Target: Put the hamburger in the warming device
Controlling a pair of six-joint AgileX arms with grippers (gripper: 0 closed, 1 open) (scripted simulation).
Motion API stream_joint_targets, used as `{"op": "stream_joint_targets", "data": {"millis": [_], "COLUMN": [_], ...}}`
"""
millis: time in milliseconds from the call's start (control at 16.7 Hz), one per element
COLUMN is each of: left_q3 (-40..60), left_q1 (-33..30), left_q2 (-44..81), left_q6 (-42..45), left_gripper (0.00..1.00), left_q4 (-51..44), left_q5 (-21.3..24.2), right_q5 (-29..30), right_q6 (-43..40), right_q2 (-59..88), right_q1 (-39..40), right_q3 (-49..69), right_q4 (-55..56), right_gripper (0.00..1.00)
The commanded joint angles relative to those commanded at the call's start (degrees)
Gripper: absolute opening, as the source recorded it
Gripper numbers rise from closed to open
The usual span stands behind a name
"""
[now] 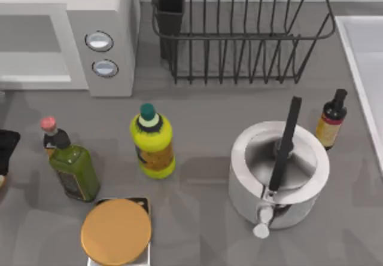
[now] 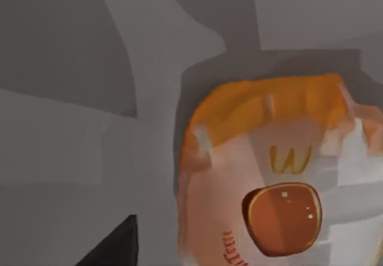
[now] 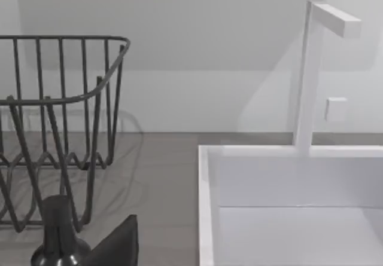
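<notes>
The hamburger [image 2: 269,176] is orange with a pale whitish wrap and lies on the grey table, close under my left wrist camera. One dark finger [image 2: 114,251] of my left gripper shows beside it, apart from it, with the jaws open and nothing held. In the top view my left gripper [image 1: 6,151] is a black shape at the far left edge, below the warming device [image 1: 114,15], a white-grey microwave with two round silver knobs at the back left. My right arm is parked off the right side, its dark finger [image 3: 119,245] pointing toward the sink.
A green bottle [image 1: 73,167] and a yellow bottle [image 1: 153,143] stand in front of the microwave. An orange disc on a square base [image 1: 116,231] sits at the front. A steel pot [image 1: 278,170], a small dark bottle [image 1: 331,121], a wire rack [image 1: 239,33] and a white sink [image 1: 365,57] take up the right.
</notes>
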Motion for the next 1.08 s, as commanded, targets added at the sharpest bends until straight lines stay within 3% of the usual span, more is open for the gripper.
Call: {"op": "stream_joint_targets", "data": {"millis": [300,600,1080], "left_q3": [-5.8,-6.8,-6.8], "left_q1": [0.1,0.1,0.1], "left_q2": [5.7,6.7,6.7], "left_q6": [0.2,0.3,0.3], "left_gripper": [1.00,1.00,0.40], "left_q4": [12.1,13.7,13.7], "left_q5": [0.0,0.0,0.0], "right_q5": [0.0,0.0,0.0], "right_q6": [0.0,0.0,0.0], "right_q2": [0.0,0.0,0.0], "right_q1": [0.0,0.0,0.0], "right_q3": [0.0,0.0,0.0], "right_q4": [0.0,0.0,0.0], "right_gripper": [1.00,1.00,1.00]}}
